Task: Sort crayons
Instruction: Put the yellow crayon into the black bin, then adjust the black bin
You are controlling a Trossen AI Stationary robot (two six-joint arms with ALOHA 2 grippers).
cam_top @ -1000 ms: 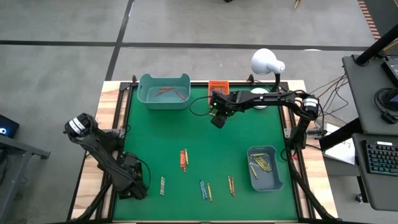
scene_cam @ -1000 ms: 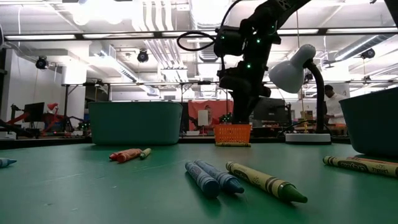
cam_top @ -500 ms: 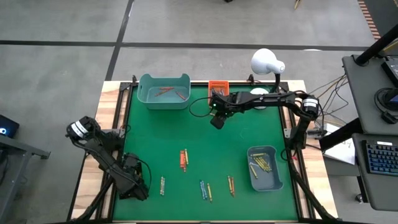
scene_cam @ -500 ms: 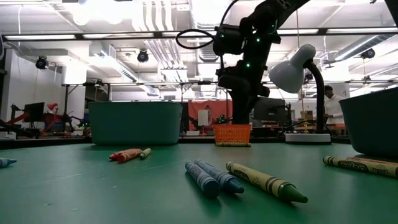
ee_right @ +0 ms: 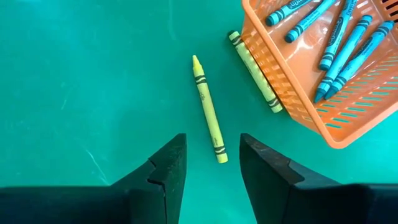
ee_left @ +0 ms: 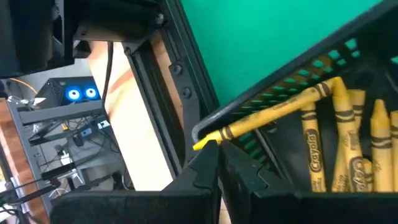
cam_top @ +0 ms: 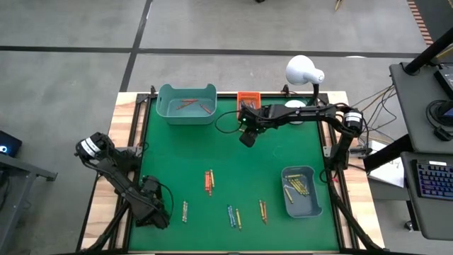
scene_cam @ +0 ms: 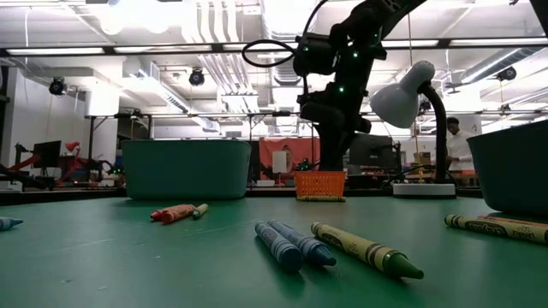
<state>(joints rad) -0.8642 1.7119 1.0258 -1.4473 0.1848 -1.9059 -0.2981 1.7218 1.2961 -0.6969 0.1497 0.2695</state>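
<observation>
Now: my right tool [ee_right: 211, 165] hangs spread above a thin yellow-green wax crayon [ee_right: 208, 117] on the green worktop [cam_top: 276, 163], by the far edge.

The crayon lies just ahead of the fingers' gap, its long axis roughly in line with that gap, so I judge the wrist needs no turn before dropping. My right arm is far nearer. A darker green crayon [ee_right: 254, 71] rests against the small orange mesh basket [ee_right: 292, 93], which holds blue crayons [ee_right: 333, 43]. The teal tub [cam_top: 186, 103] holds reddish ones, the blue-grey bin [cam_top: 302, 191] yellow ones. My left tool [ee_left: 217, 165] sits pinched together, empty, at the near left corner, beside a black mesh tray [ee_left: 311, 68] of yellow crayons [ee_left: 317, 149]. More crayons [cam_top: 209, 181] lie loose along the near half.
</observation>
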